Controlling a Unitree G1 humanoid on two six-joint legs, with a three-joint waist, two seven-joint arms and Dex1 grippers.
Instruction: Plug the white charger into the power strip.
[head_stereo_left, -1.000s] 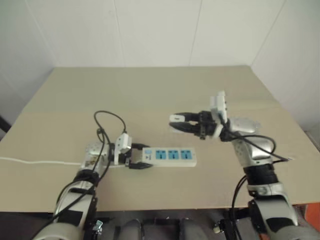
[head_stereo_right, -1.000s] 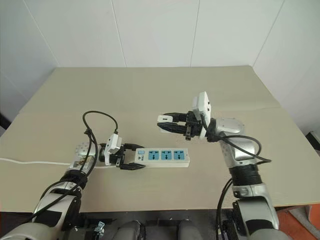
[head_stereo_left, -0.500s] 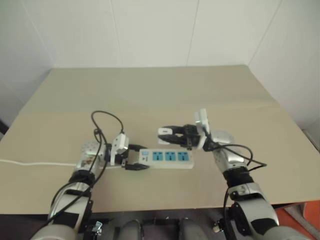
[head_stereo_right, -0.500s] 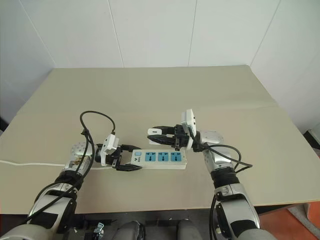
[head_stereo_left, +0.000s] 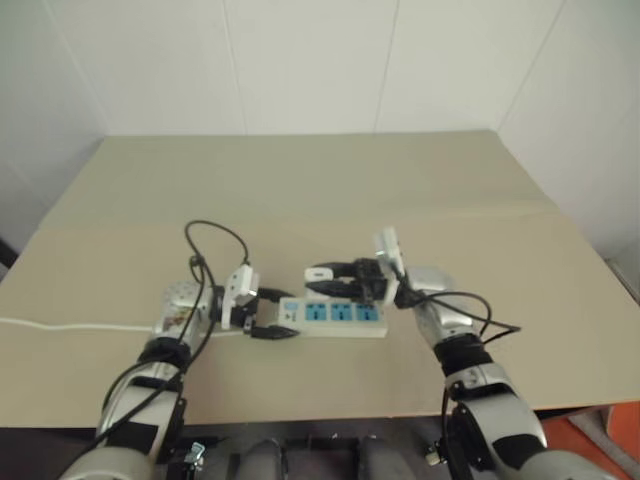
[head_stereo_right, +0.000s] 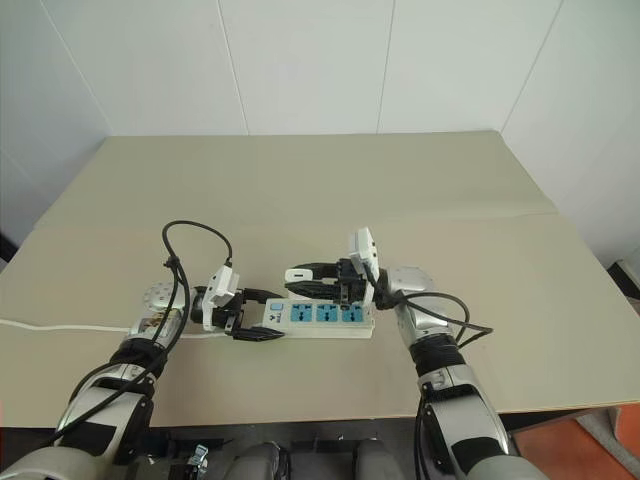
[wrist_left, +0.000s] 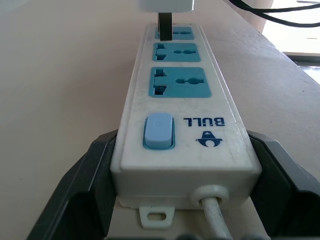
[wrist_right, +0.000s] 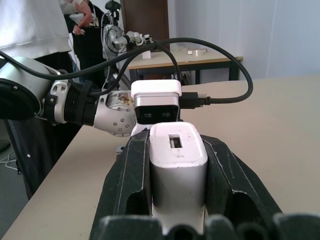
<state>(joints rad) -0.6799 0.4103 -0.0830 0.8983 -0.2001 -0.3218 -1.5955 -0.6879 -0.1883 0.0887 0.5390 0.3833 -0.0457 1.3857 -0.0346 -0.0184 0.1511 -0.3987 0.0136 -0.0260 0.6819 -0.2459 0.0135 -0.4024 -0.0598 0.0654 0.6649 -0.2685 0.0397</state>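
The switch end of the power strip (wrist_left: 186, 137) is clasped between the spread black fingers (wrist_left: 87, 187) of the left claw (head_stereo_left: 262, 315), one finger pressed to each long side, so the strip is braced flat on the desk (head_stereo_left: 300, 180) with its thin cord running back past the wrist. Beyond the switch lie the three blue socket faces. Over the strip's end nearest the switch hangs the white charger (wrist_right: 177, 172), clenched upright in the right claw (head_stereo_right: 312, 281), its fingers hard against two opposite sides. In the left wrist view a dark prong is seen in line with the farthest socket face, but still held above the strip; it has not entered any slot.

The step in hand is judged to be the seating of the prongs. It is best done by keeping the charger square to the socket face and pressing straight down, while the strip is held against sliding or tipping. Any tilt of the charger is likely to jam a prong on the slot's edge.

The strip lies near the desk's front edge, so little room is left on that side. Toward the wall and to either side a broad bare surface is offered for withdrawing the arms.
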